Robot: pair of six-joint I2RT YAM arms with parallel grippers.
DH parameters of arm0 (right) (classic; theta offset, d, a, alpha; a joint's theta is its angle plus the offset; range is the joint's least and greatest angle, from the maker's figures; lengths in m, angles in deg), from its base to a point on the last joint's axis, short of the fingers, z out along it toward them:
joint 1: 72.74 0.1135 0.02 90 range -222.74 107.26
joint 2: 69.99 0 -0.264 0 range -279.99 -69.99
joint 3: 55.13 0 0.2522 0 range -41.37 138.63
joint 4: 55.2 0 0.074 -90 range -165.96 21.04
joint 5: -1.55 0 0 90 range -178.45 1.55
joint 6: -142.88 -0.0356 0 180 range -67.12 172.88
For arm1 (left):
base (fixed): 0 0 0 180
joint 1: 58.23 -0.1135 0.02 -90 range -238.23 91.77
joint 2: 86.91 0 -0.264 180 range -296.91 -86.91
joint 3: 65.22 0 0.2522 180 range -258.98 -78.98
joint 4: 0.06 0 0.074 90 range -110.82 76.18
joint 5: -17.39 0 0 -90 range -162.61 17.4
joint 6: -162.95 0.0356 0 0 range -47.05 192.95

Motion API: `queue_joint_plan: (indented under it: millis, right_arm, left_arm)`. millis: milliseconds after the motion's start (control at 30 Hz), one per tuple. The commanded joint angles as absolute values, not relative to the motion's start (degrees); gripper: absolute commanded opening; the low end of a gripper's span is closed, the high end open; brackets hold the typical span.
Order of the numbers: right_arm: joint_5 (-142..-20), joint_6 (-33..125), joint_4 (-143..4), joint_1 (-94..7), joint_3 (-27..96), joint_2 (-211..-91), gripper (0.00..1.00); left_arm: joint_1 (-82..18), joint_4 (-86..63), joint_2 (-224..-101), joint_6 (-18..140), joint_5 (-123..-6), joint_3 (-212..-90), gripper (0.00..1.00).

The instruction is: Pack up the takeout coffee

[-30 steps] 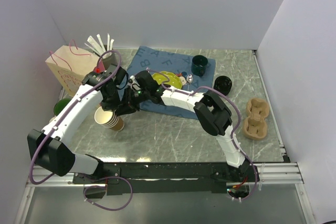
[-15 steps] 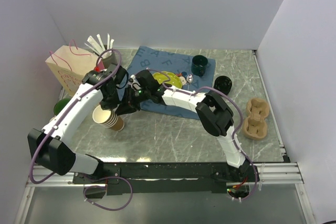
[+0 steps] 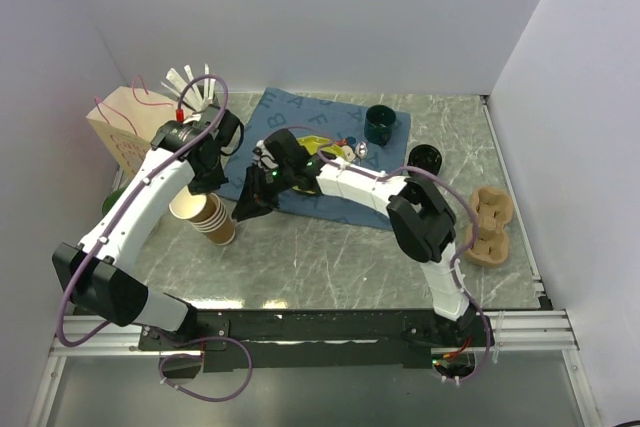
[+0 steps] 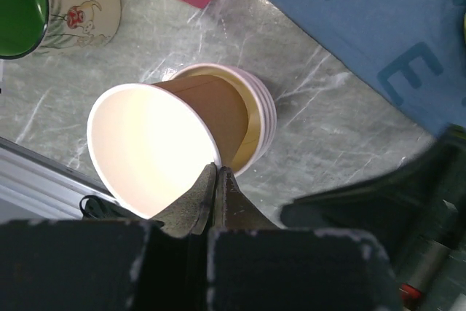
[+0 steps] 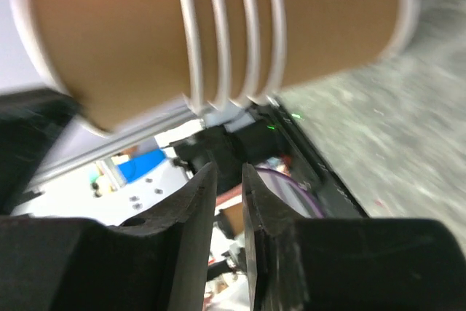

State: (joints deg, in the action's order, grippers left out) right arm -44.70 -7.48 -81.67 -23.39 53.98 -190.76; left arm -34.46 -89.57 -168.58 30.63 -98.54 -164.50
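A stack of lidless tan paper cups (image 3: 220,229) stands tilted on the stone table left of centre. My left gripper (image 3: 205,190) is shut on the rim of the top cup (image 4: 145,143), which is drawn partway out of the stack (image 4: 263,111). My right gripper (image 3: 243,215) is above the table beside the stack's right side. Its jaws are a little apart, with nothing between them (image 5: 229,169). The right wrist view shows the stack (image 5: 320,27) and the pulled cup (image 5: 109,41) just above its fingers. The takeout coffee, a cup with its lid on, is out of view.
A black round lid-like piece (image 3: 425,159) lies right of the blue cloth (image 3: 290,112), on which a dark green mug (image 3: 380,125) stands. A pulp cup carrier (image 3: 488,227) is at the right. A paper bag (image 3: 118,132) and a green cup (image 4: 18,5) are at the left.
My left gripper has drawn the top cup up and back, farther out of the stack. The right gripper has moved a little away from the stack as its arm swung to the right.
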Motion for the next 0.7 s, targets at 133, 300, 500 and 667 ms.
queue_joint_plan:
  millis: [133,300,500,667]
  right_arm:
    - [-54.25,6.64,-101.82,-27.56,53.29,-174.15,0.31]
    - [-58.3,9.19,-107.27,-29.4,51.62,-167.65,0.32]
    - [-61.99,10.43,-110.97,-30.63,50.83,-161.59,0.33]
    - [-63.14,10.34,-111.94,-30.9,50.3,-159.82,0.33]
  left_arm:
    - [-34.42,-92.31,-166.72,32.96,-103.09,-167.22,0.01]
    - [-34.42,-92.4,-166.19,34.1,-106.44,-169.67,0.01]
    - [-34.42,-92.22,-166.63,34.11,-105.92,-173.9,0.01]
    - [-33.28,-91.43,-166.11,34.28,-101.97,-174.78,0.01]
